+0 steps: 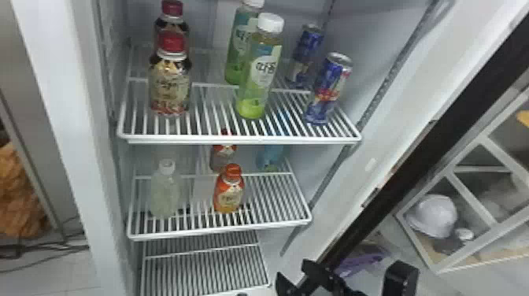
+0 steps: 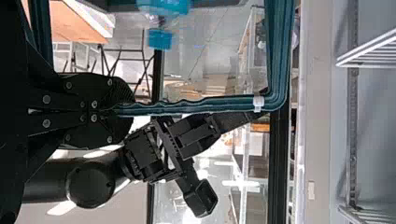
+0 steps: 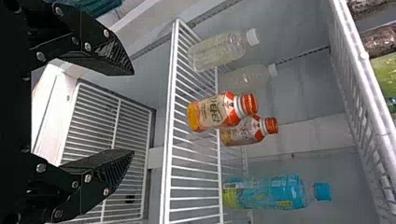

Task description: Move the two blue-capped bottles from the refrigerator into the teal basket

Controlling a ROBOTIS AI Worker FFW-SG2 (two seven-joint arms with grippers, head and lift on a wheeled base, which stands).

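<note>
Teal plastic showed in the left wrist view, where the left gripper [image 2: 123, 109] had its fingers closed on the rim of the teal basket [image 2: 278, 56]. A blue-capped bottle [image 2: 160, 39] lay within the outline of that rim.

The other blue-capped bottle [image 3: 266, 192] stood in the refrigerator [image 1: 59, 78], on the middle shelf [image 1: 220, 228], far and to the right. The right gripper [image 1: 291, 267] was at the near right, low in the head view; in the right wrist view, the right gripper [image 3: 133, 112] had its fingers spread wide with nothing between them, apart from the bottles.

Also on the middle shelf, a clear bottle [image 1: 165, 193] stood on the left, and two orange-capped bottles [image 1: 229, 193] stood nearer the middle, one near and one far. On the top shelf [image 1: 240, 139], two red-capped bottles [image 1: 169, 86] were at the left, two green bottles [image 1: 258, 82] in the middle and two blue cans [image 1: 326, 90] at the right, each pair set near and far.
</note>
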